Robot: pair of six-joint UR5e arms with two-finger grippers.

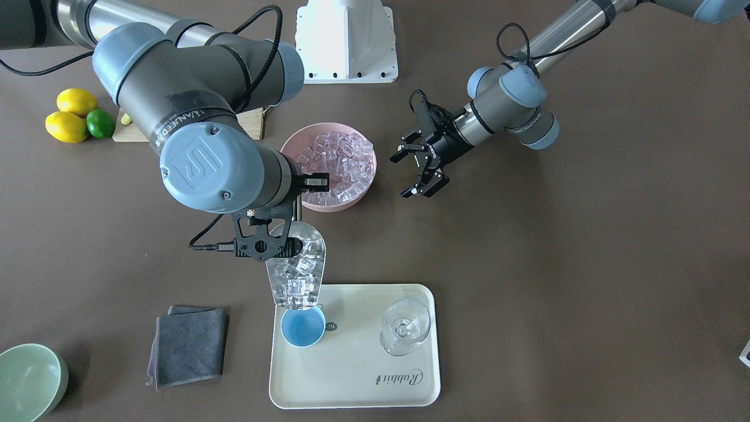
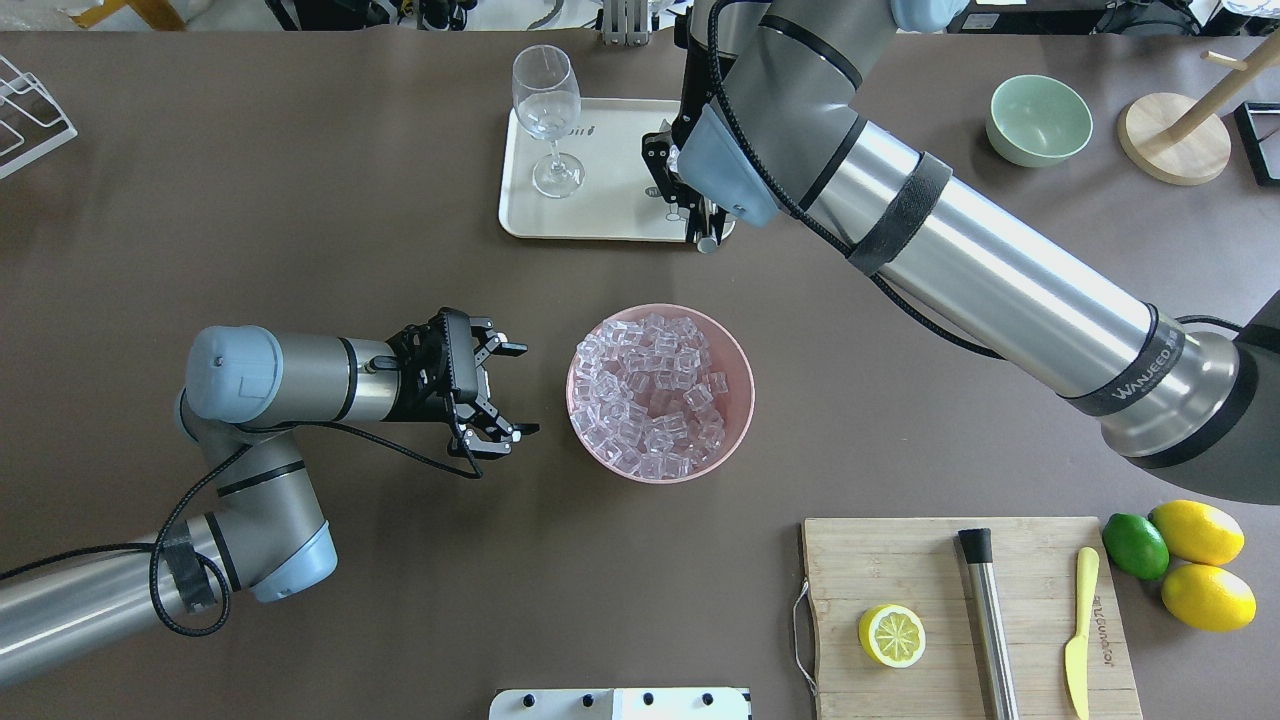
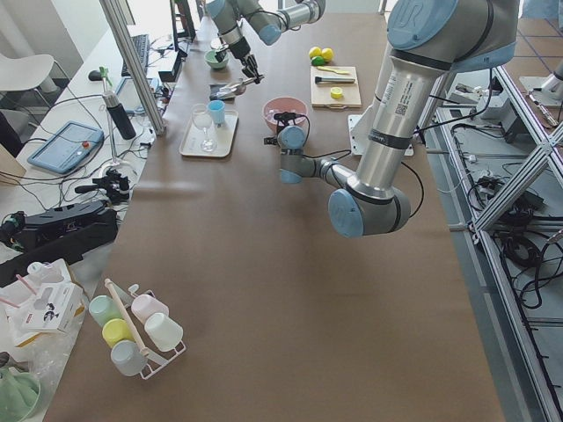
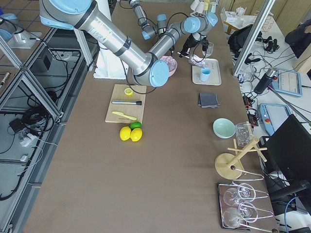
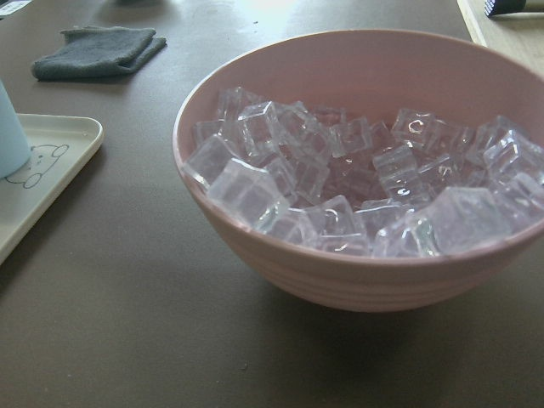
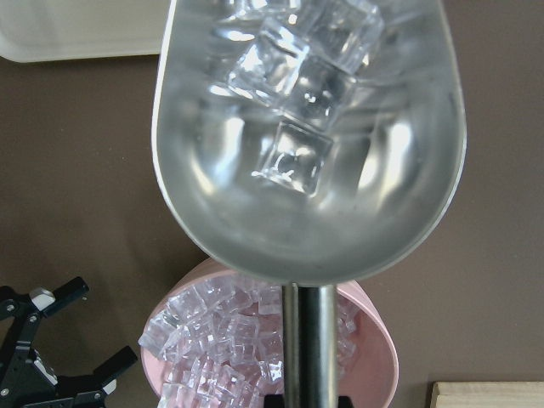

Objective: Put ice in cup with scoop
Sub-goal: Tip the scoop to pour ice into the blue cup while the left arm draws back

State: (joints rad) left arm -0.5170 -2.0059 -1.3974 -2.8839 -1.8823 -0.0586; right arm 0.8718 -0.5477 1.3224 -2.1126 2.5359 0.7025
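Observation:
My right gripper (image 1: 302,193) is shut on the rod handle of the steel scoop (image 1: 296,269), also seen in the right wrist view (image 6: 310,144). The scoop holds several clear ice cubes (image 6: 293,161) and tilts down, its lip just above the near rim of the light-blue cup (image 1: 303,327). The cup stands on the cream tray (image 1: 363,375), and its blue inside shows no ice. More ice (image 2: 655,395) fills the pink bowl (image 2: 740,390). My left gripper (image 2: 520,390) is open and empty, beside the bowl and facing it.
A clear stemmed glass (image 1: 405,325) stands on the tray next to the cup. A grey cloth (image 1: 190,343) and a pale green bowl (image 1: 29,381) lie to one side of the tray. A cutting board (image 2: 900,570) carries a steel cylinder (image 2: 990,620), a half lemon and a knife.

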